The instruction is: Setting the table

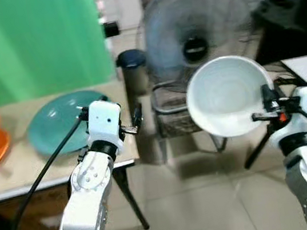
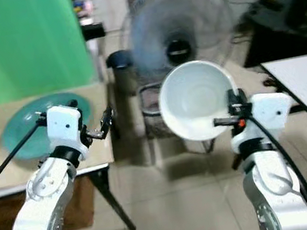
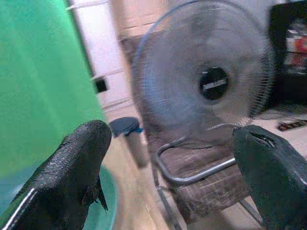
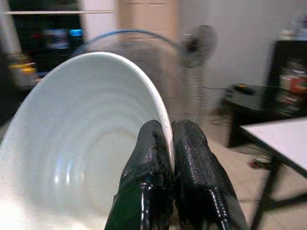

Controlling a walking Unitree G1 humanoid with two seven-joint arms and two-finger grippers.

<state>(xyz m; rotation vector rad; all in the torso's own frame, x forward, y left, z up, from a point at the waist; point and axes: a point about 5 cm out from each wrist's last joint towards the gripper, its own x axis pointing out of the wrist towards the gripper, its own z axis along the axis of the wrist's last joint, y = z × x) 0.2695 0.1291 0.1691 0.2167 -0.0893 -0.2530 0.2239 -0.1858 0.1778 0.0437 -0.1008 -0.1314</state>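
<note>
Right wrist view, right pincer (image 4: 170, 132) pinching white bowl (image 4: 86, 139) rim, left pincer (image 3: 172, 158) spread, nothing held

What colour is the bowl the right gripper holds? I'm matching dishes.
White; the bowl, pinched by the right gripper, shows best in the right wrist view.

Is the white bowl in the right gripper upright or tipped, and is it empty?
Tipped and empty. The white bowl is held by its rim in the right gripper, its opening turned sideways toward the head camera, and its bare inside shows.
</note>
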